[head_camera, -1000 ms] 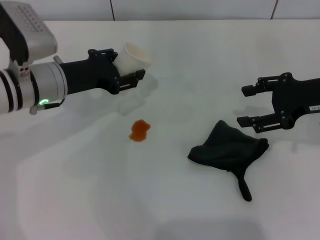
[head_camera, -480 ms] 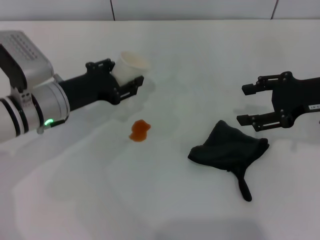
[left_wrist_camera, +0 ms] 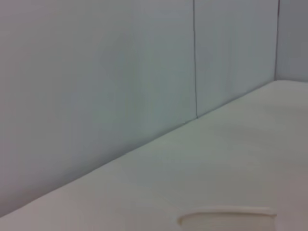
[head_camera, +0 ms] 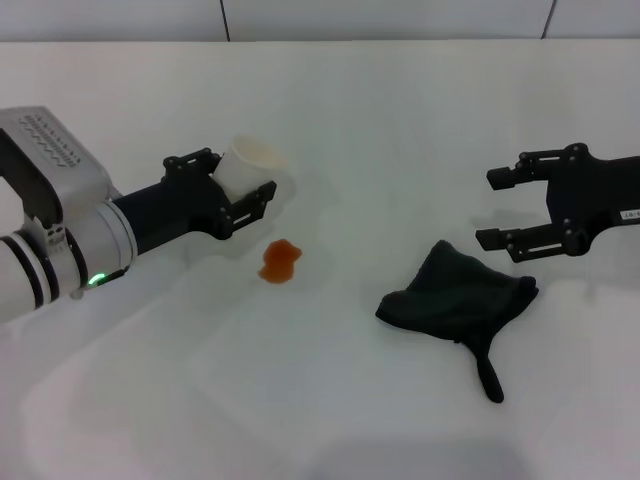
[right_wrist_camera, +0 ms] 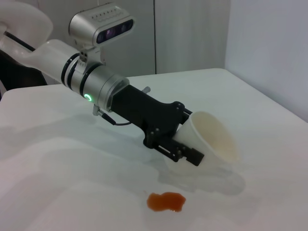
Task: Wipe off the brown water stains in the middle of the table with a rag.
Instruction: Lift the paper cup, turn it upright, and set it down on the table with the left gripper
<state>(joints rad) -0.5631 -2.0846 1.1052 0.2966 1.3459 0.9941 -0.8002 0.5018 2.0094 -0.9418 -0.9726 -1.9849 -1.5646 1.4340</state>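
A small orange-brown stain [head_camera: 279, 261] lies on the white table [head_camera: 330, 400], left of the middle; it also shows in the right wrist view [right_wrist_camera: 166, 201]. The black rag [head_camera: 455, 300] lies bunched to its right, with a thin tail toward the front. My left gripper [head_camera: 243, 182] is shut on a white paper cup [head_camera: 245, 167], tilted, just behind and left of the stain; the cup also shows in the right wrist view [right_wrist_camera: 211, 142] and its rim shows in the left wrist view [left_wrist_camera: 226, 215]. My right gripper [head_camera: 497, 210] is open and empty, just behind and right of the rag.
A pale wall runs along the table's far edge [head_camera: 320, 40]. Bare tabletop lies in front of the stain and the rag.
My left gripper has moved the cup toward the front and lower, closer to the stain. The right arm, the rag and the stain have not moved.
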